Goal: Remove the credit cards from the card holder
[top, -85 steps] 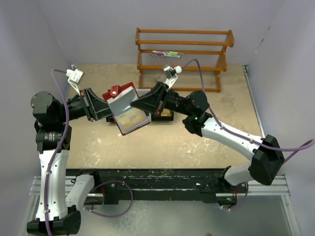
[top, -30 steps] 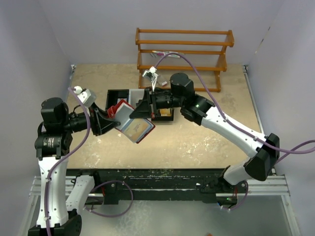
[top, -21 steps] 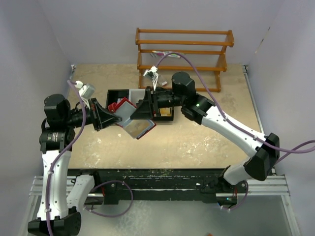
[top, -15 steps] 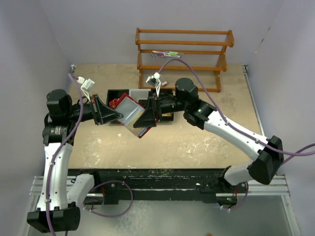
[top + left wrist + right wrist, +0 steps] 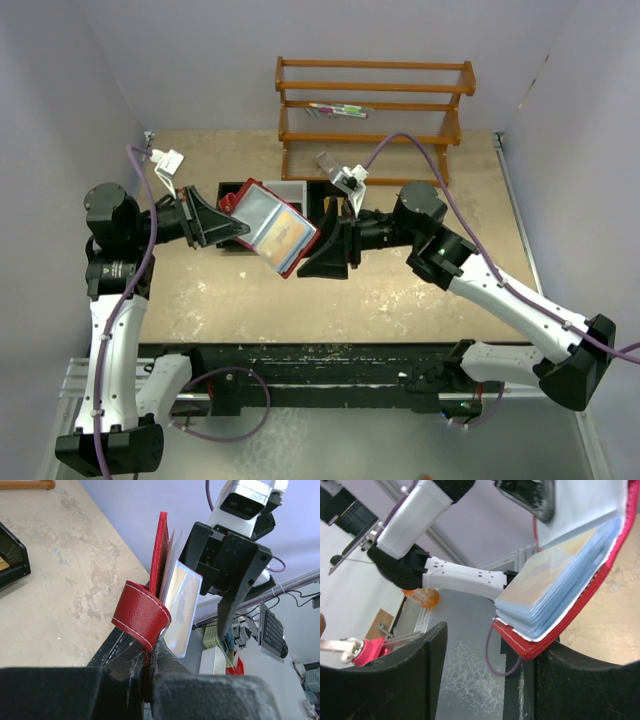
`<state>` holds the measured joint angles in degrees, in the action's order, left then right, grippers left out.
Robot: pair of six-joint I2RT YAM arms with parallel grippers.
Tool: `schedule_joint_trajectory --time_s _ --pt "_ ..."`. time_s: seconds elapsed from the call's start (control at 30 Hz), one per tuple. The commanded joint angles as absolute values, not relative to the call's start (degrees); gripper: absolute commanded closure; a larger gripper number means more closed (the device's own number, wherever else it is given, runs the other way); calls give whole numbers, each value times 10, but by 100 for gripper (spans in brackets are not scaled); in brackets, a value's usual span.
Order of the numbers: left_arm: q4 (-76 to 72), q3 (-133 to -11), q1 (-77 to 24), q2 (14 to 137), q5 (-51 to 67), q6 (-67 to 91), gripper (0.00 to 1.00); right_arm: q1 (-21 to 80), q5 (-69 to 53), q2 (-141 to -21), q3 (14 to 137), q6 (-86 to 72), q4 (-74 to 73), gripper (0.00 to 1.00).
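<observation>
The card holder (image 5: 262,222), a red wallet, hangs open in mid-air with its clear sleeves facing up. A tan credit card (image 5: 289,236) shows through the sleeves. My left gripper (image 5: 238,226) is shut on the edge of the wallet's cover, beside the red snap tab (image 5: 142,617). My right gripper (image 5: 318,250) is open just right of the wallet. In the right wrist view the stack of sleeves (image 5: 560,600) and the red cover's corner (image 5: 530,645) sit just above one finger (image 5: 585,685); nothing is between the fingers (image 5: 490,645).
A black-and-white tray (image 5: 287,190) stands on the table behind the wallet. A wooden rack (image 5: 375,110) stands at the back with a small item on a shelf. The tan tabletop (image 5: 400,290) lies below both arms.
My right gripper has opened, let go of the wallet and drawn back to the right. The left gripper has stayed closed on the cover's edge and lowered the wallet toward the tray.
</observation>
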<state>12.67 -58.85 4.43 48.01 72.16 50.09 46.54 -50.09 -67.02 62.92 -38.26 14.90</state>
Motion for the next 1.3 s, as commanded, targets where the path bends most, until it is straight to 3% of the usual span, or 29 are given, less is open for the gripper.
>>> schedule_joint_trajectory --time_s 0.0,0.23,0.57,0.83,1.27 --pt "84 -609 46 471 731 541 100 466 -438 -670 654 -340 99 41" --pt "49 -615 46 464 736 587 100 466 -348 -658 656 -327 81 47" --pt "35 -613 46 466 738 605 100 466 -336 -645 649 -310 101 52" --pt "17 -617 46 471 741 623 100 466 -367 -579 545 -277 239 40" --pt "-75 -618 46 461 783 689 100 461 -271 -618 571 -263 179 30"
